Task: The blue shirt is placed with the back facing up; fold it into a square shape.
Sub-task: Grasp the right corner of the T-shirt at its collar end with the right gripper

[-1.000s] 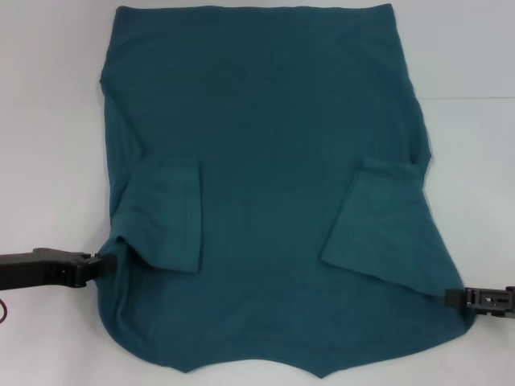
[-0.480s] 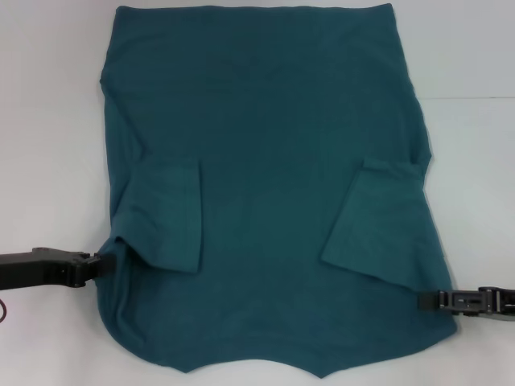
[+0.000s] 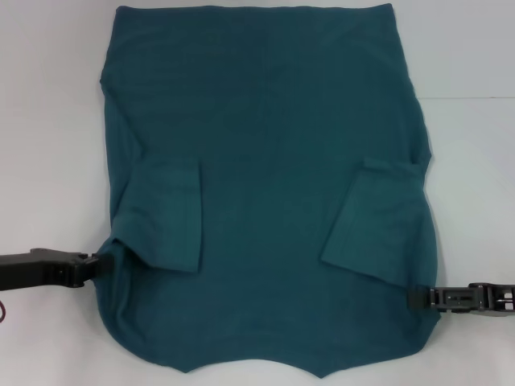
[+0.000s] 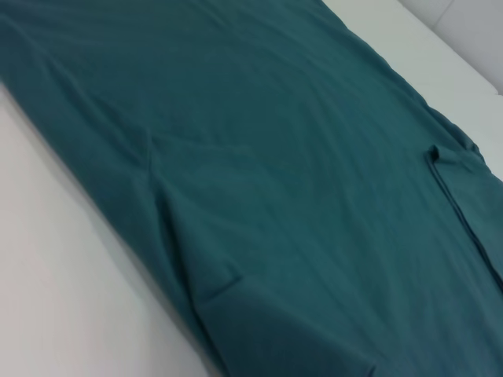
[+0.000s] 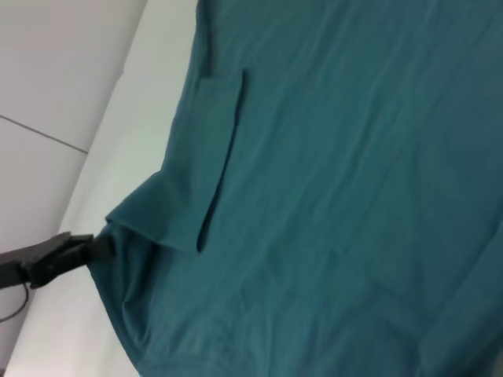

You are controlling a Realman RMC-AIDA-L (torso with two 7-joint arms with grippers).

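Blue shirt point(image 3: 265, 177), a large dark teal cloth tee, lies flat on the white table point(image 3: 48, 121), sleeves folded inward. From the head view, you have the left gripper point(image 3: 98, 265) at the shirt's left shoulder edge and the right gripper point(image 3: 414, 298) at its right edge; the left is closed, but I cannot tell the right's finger state. Lift both edges evenly. The left wrist view shows cloth and white table. The right wrist and head views show the fabric bunched up at the left gripper point(image 5: 98, 246).

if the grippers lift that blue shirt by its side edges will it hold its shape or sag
Likely sag: the blue shirt is thin cloth, already wrinkling where the left gripper meets its edge. It is far wider than the right gripper, so the unsupported middle would probably droop. The folded-in sleeves may flop open.
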